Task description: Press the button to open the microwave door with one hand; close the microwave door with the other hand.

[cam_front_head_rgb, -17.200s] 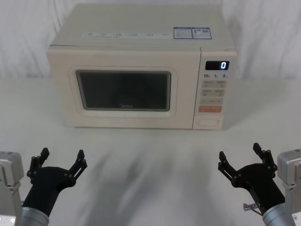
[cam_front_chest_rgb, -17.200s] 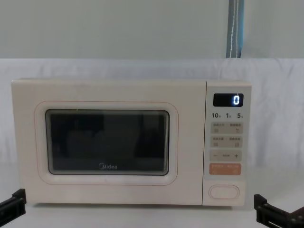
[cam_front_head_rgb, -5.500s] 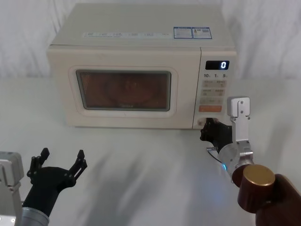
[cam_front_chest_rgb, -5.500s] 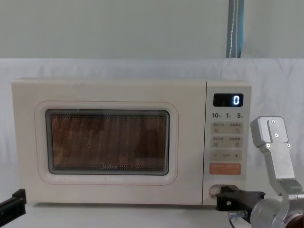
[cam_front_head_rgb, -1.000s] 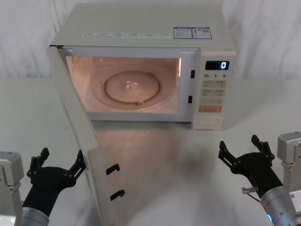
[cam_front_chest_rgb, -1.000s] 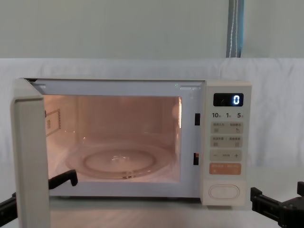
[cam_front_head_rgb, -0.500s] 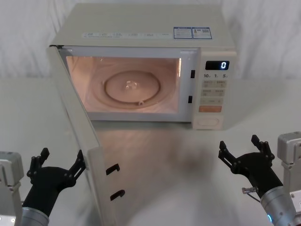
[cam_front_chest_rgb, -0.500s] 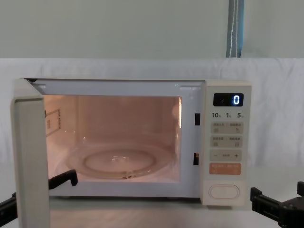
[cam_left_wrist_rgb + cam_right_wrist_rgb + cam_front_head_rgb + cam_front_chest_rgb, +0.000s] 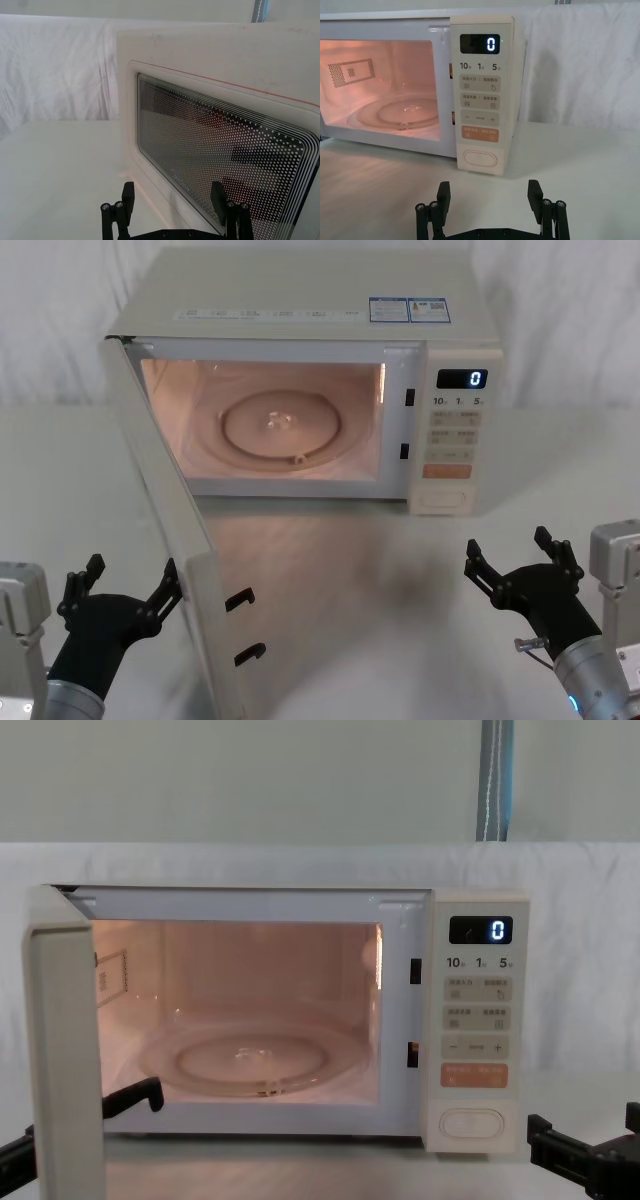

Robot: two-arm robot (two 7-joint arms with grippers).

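We see the microwave door [image 9: 165,540] swung wide open, both our left pincer [image 9: 122,587] and right pincer [image 9: 512,562] spread empty near the surface's front edge.

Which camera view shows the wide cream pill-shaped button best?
The right wrist view: the wide cream pill-shaped button faces the camera, large and unobstructed. The chest view also shows it frontally, but smaller. The head view shows it small, from above.
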